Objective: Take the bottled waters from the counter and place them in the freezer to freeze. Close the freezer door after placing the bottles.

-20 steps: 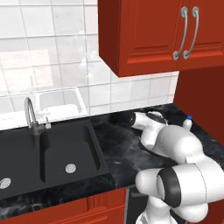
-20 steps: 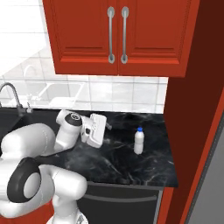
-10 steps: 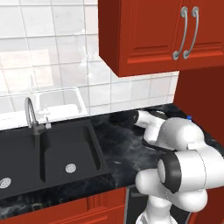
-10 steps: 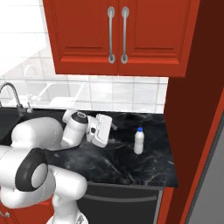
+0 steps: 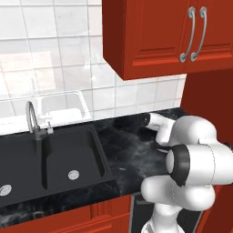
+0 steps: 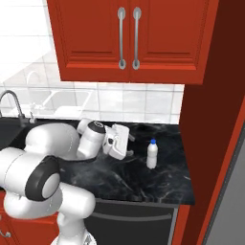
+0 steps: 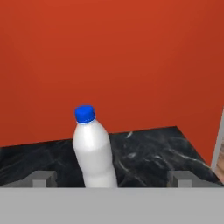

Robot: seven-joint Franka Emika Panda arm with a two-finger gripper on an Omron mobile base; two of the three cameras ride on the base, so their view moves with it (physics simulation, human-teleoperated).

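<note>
The arm has swung right, jaws apart and levelled at the upright bottle (image 6: 151,154) on the tabletop (image 6: 143,184), ready to straddle it.

- White robot arm with dark joints (image 6: 48,162) folded low, elbow bulging toward the camera, forearm stretched forward
- White two-finger end effector (image 6: 125,142) held level, pointing sideways, jaws spread wide, nothing between them
</note>
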